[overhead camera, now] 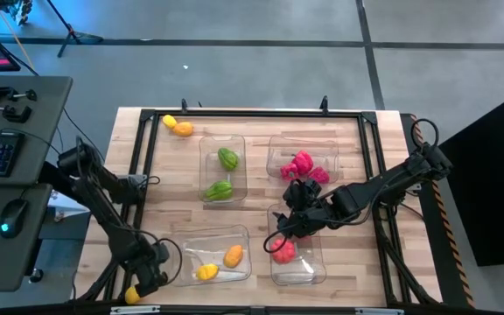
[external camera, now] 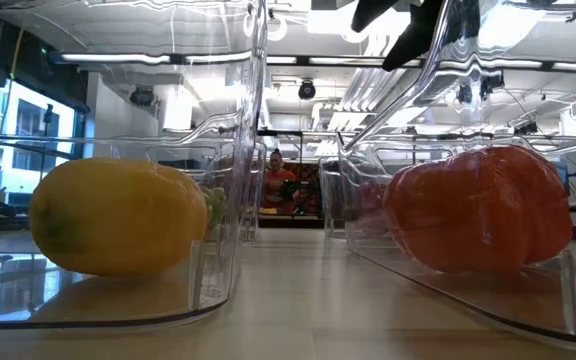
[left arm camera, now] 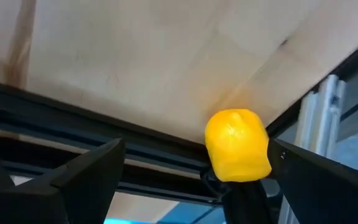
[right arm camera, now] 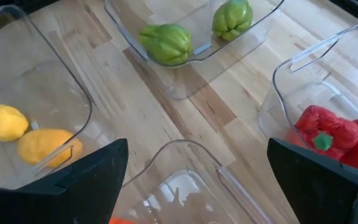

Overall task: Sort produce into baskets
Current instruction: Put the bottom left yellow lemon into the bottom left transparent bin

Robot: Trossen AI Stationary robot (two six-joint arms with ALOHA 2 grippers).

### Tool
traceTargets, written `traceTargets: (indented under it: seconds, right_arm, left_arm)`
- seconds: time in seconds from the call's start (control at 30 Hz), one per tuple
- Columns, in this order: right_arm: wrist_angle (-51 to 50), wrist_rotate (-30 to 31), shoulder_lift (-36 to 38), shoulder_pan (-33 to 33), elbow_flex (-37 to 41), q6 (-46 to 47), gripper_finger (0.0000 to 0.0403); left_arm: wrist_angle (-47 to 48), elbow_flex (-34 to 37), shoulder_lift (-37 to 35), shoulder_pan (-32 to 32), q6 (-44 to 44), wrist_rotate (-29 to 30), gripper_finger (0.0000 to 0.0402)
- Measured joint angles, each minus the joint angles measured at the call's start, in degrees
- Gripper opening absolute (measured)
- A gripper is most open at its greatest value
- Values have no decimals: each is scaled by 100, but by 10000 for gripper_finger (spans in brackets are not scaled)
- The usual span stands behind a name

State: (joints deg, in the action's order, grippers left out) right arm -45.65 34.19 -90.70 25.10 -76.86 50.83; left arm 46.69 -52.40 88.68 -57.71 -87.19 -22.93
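The left gripper (overhead camera: 144, 289) hangs spread at the table's near-left corner, a yellow toy fruit (left arm camera: 237, 145) just ahead between its fingers, seemingly resting by the black frame rail (left arm camera: 73, 118); contact is hard to judge. The yellow-orange bin (overhead camera: 210, 254) lies close by. The right gripper (overhead camera: 285, 226), also spread and empty, hovers over the red bin (overhead camera: 309, 267).
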Motion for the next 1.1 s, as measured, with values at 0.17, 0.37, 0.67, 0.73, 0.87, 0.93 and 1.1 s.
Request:
traceTargets:
  seconds: [0.17,0.37,0.67,0.73,0.87,0.93,1.1]
  right_arm:
    - [0,78,0,0,0,25,376]
    - [0,126,0,0,0,15,376]
    - [-2,156,0,0,0,15,376]
    - [-2,203,0,0,0,13,376]
    - [-4,226,0,0,0,13,376]
    - [-4,226,0,0,0,13,376]
    - [-4,243,0,0,0,13,376]
  left_arm:
    - [-177,-3,313,14,142,-383,381]
    - [-344,-17,827,202,805,-990,381]
    - [-345,-17,867,161,565,-1125,381]
    - [-350,-17,842,161,501,-1138,381]
    - [-358,-17,651,167,525,-1350,381]
    - [-364,-17,532,188,632,-1473,381]
    - [-683,-20,427,107,676,-1594,377]
